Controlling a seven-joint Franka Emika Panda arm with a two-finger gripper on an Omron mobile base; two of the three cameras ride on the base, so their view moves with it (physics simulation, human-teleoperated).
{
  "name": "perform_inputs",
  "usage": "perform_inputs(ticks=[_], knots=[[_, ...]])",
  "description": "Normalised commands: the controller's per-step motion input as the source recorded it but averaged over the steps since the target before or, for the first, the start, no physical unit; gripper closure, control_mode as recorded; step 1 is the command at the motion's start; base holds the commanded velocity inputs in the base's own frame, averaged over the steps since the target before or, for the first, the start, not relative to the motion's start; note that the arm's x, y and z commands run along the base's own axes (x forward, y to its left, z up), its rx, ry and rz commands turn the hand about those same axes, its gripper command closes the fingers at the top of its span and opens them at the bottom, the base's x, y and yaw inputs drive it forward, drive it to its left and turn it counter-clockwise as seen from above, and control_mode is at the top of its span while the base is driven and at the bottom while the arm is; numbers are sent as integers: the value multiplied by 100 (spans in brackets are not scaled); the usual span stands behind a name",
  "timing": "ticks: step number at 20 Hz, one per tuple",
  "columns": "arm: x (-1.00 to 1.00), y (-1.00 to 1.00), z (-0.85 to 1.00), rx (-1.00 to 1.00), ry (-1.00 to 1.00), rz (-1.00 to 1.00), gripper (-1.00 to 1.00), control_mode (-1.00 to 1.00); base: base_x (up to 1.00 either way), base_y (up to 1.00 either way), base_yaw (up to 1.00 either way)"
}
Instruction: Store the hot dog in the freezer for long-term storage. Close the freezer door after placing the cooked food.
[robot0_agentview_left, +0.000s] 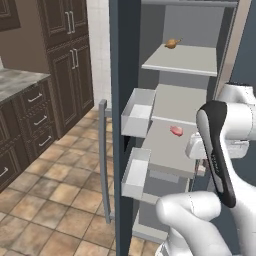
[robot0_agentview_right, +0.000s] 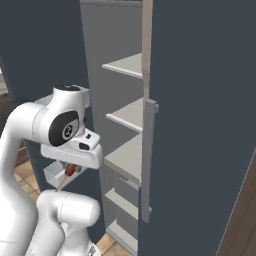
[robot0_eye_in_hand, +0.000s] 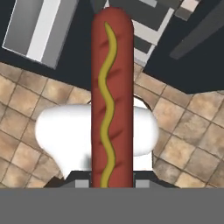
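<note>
Kitchen w/ open freezer (robot0_agentview_left: 185, 95), pink meat (robot0_agentview_left: 176, 131) on shelf; claw (robot0_agentview_right: 67, 176) clenched on hot dog (robot0_eye_in_hand: 111, 100).

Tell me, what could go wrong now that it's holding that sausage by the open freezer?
The gripper holds the hot dog by one end, out over the floor tiles; if it slips, it likely lands there. The shelf ahead already has a pink lump of meat, so a careless placement might nudge it. The open freezer door with its white bins stands close beside the arm, which might clip them.
</note>
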Motion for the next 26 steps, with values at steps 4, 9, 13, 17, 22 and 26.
perform_inputs(ticks=[4,9,13,17,22,26], knots=[[18,8,-8,-14,-1,-48,100,-100,0,0,0],[22,2,-2,-21,-2,-30,100,-100,0,0,0],[21,1,0,-20,-4,-13,100,-100,0,0,0],[0,1,6,-4,-5,-2,100,-100,0,0,0],[8,0,0,-1,-16,0,100,-100,0,0,0],[10,-1,-4,0,-31,0,100,-100,0,0,0]])
